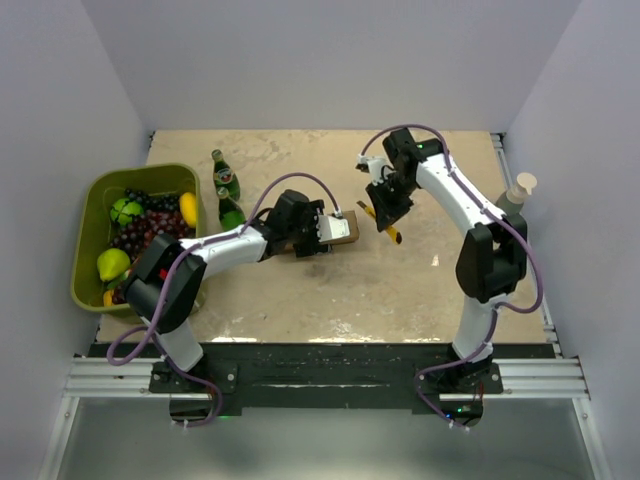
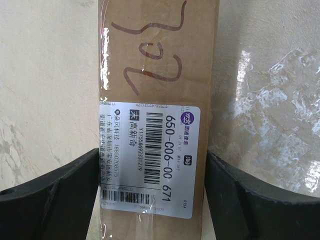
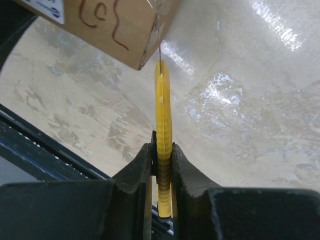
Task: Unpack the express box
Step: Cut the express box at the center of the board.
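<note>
The express box [image 1: 343, 229], a brown carton with a white shipping label, lies flat on the table's middle. My left gripper [image 1: 318, 232] straddles its label end, and in the left wrist view both fingers [image 2: 75, 190] press against the long sides of the express box [image 2: 160, 60]. My right gripper [image 1: 385, 205] hovers to the right of the box, shut on a slim yellow utility knife [image 1: 386, 229]. The right wrist view shows the knife [image 3: 163, 100] clamped between the right gripper [image 3: 162, 145] jaws, its thin blade tip pointing toward the near end corner of the express box [image 3: 115, 25].
A green bin [image 1: 95, 195] with grapes, a pear and other fruit stands at the left. Two green bottles [image 1: 226, 176] stand just right of it, close behind my left arm. A pale bottle [image 1: 517, 195] stands at the table's right edge.
</note>
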Robot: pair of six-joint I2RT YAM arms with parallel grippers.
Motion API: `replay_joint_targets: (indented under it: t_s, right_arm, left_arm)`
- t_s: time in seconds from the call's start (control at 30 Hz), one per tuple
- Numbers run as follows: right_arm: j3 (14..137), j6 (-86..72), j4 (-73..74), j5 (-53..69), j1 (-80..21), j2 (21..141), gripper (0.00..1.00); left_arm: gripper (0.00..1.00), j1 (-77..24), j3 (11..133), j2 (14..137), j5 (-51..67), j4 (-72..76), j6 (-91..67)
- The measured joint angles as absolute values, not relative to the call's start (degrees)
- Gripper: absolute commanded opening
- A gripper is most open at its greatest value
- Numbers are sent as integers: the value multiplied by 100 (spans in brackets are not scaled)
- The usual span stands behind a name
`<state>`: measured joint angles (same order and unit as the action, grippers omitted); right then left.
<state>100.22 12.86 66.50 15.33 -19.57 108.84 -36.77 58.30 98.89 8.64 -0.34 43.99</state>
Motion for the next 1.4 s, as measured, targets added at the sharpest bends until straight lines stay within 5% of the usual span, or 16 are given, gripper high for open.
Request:
replay_joint_targets:
  t_s: [1.4]
  right_arm:
    - [9590, 1297, 6836, 1629, -2003, 10943, 0]
  left_arm:
    - [0, -3754, 5830, 9896, 711, -34, 4388]
